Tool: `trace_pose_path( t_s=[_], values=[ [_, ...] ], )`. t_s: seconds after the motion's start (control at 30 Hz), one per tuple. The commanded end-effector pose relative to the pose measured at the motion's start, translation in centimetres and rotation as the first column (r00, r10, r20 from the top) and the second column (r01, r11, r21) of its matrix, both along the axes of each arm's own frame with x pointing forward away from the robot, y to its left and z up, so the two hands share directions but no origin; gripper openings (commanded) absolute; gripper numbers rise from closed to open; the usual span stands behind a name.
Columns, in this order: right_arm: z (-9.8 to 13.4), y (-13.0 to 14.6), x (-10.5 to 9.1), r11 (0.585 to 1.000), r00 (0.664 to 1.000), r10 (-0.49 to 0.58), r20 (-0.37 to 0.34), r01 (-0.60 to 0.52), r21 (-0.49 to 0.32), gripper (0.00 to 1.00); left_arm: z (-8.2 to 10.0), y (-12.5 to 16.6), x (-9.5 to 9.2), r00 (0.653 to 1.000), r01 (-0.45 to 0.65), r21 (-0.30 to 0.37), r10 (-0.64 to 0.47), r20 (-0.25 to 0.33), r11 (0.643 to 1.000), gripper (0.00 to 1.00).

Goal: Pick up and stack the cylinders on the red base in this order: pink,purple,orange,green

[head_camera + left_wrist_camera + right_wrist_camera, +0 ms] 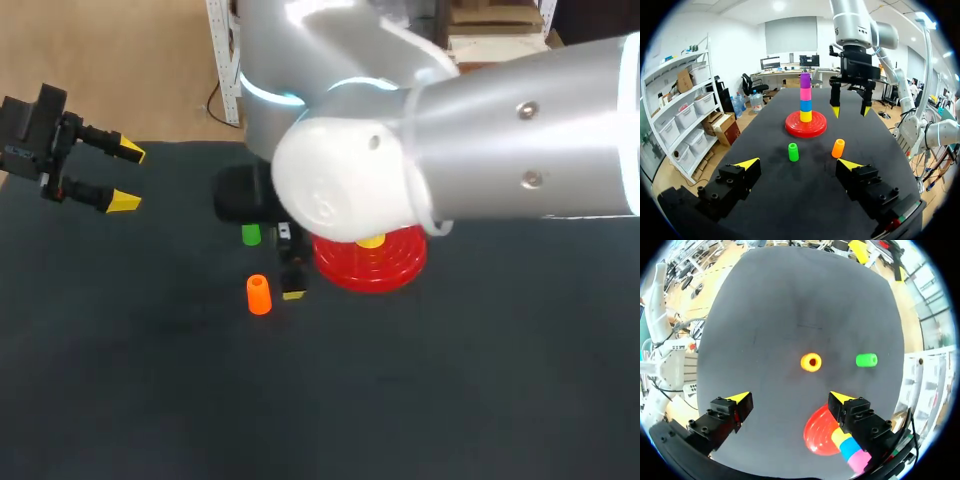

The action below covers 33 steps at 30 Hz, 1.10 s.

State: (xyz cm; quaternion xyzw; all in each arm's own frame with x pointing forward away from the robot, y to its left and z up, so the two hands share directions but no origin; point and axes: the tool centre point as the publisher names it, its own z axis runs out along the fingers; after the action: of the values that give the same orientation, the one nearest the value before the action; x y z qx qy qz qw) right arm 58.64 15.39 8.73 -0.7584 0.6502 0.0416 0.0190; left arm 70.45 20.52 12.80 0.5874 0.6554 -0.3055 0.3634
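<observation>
While left gripper (pixel 127 177) and right gripper (pixel 790 397) stand wide and empty, dark table (pixel 450 400) bears red base (pixel 795 128), orange cylinder (pixel 838 148) and green cylinder (pixel 793 152), each apart.

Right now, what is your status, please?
Left gripper, right gripper open, empty. Pink, purple stacked on red base; orange cylinder, green cylinder loose on table. Nothing blocking orange.

We see the orange plastic cylinder (pixel 258 294) and green plastic cylinder (pixel 250 235) on the dark table (pixel 150 400), left of the round red base (pixel 345 270) holding the cylinder stack (pixel 805 97).
</observation>
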Motion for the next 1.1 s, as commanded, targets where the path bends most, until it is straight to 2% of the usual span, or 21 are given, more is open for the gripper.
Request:
trace_pose_path(
  t_s=[0.03, 0.2, 0.4, 0.8, 0.87, 0.97, 1.1],
  values=[
    [-0.9, 2.5, 1.2, 0.999, 0.999, 0.031, -0.045, -0.032, -0.029, 1.0, -0.1, 0.1, -0.1, 1.0, 0.0, -0.002, 0.0, 0.003, 1.0, 1.0],
    [-2.1, 3.9, 1.0, 0.997, 0.997, 0.064, -0.043, -0.065, -0.035, 1.0, -0.1, 0.1, -0.1, 1.0, 0.0, -0.002, 0.0, 0.003, 1.0, 1.0],
    [-3.5, 3.7, 0.3, 0.999, 0.999, 0.032, -0.011, -0.032, -0.028, 1.0, -0.1, 0.1, -0.1, 1.0, 0.0, -0.002, 0.0, 0.003, 1.0, 1.0],
    [-4.7, 3.5, 1.1, 1.0, 1.0, -0.003, 0.02, 0.003, -0.029, 1.0, -0.1, 0.1, -0.1, 1.0, 0.0, -0.002, 0.0, 0.003, 1.0, 1.0],
    [-4.8, 3.7, 1.3, 1.0, 1.0, -0.002, 0.021, 0.003, -0.029, 0.96, -0.1, 0.1, -0.1, 1.0, 0.0, -0.002, 0.0, 0.003, 1.0, 1.0],
    [-4.8, 3.9, 1.8, 1.0, 1.0, 0.001, 0.022, 0.0, -0.028, 0.83, -0.1, 0.1, -0.1, 1.0, 0.0, -0.002, 0.0, 0.003, 1.0, 1.0],
    [-5.0, 3.9, 2.2, 1.0, 1.0, 0.0, 0.02, 0.001, -0.03, 0.72, -0.1, 0.1, -0.1, 1.0, 0.0, -0.002, 0.0, 0.003, 1.0, 1.0]
  ],
)
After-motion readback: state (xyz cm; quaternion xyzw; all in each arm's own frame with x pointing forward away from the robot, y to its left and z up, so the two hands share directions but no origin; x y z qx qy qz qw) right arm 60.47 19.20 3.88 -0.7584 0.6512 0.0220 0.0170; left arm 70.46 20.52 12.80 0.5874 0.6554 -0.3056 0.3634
